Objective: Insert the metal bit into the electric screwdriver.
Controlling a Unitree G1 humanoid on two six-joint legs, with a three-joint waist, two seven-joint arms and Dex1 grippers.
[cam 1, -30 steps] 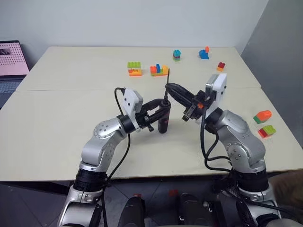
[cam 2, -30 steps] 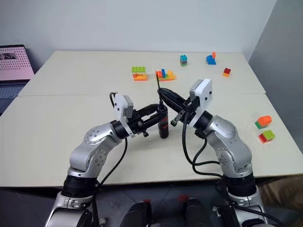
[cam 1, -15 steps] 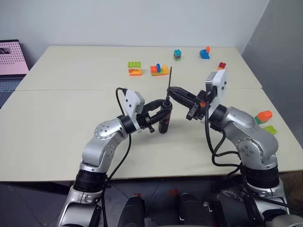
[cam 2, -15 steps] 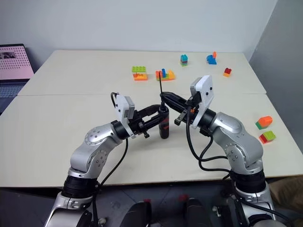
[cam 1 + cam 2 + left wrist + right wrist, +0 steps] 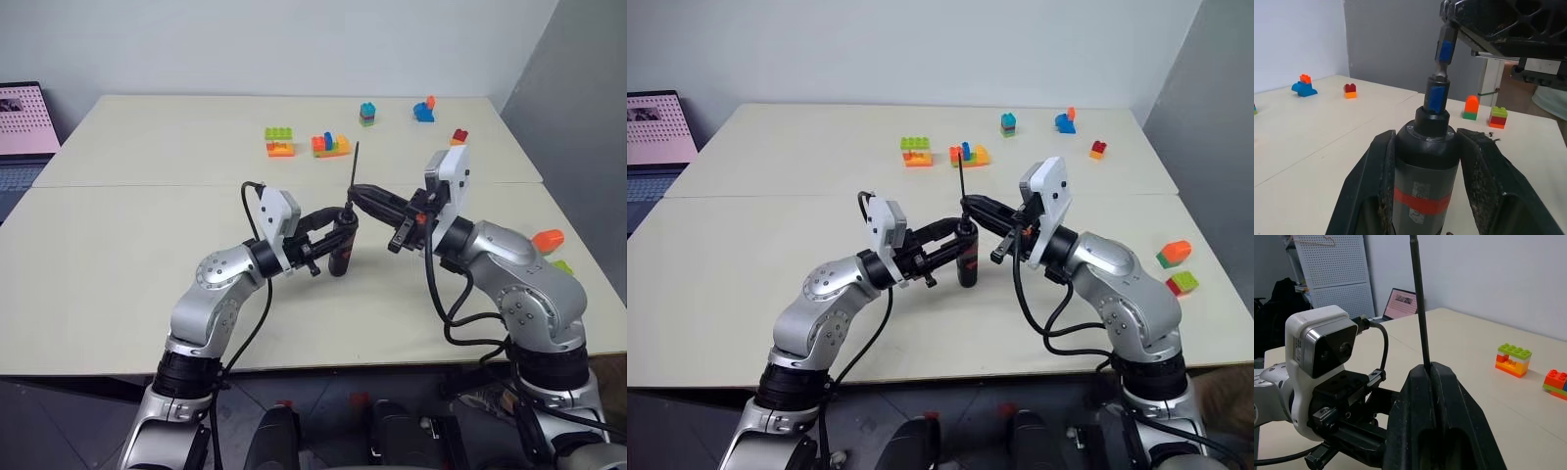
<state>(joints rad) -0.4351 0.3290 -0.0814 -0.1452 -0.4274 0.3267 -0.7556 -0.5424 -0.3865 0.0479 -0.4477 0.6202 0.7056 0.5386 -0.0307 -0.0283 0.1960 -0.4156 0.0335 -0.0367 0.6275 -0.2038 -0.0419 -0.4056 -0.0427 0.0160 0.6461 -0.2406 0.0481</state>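
Bit [image 5: 961, 176] in right fingers [image 5: 980, 208], tip at screwdriver [image 5: 967, 257] chuck.

Beige table [image 5: 118, 245], scattered coloured toy bricks [image 5: 278, 142] along its far side, laptop [image 5: 24, 122] at left edge.

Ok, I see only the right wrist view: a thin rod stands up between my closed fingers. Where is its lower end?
Observer: In the left wrist view, the lower end of the bit meets the top opening of the screwdriver. I cannot tell how deep it sits.
Operator: Is the screwdriver held?
Observer: Yes, the left gripper clamps its black body from both sides, just above the red band.
Operator: Is it upright?
Observer: Roughly upright over the table in the head view, with the right gripper just above its top.
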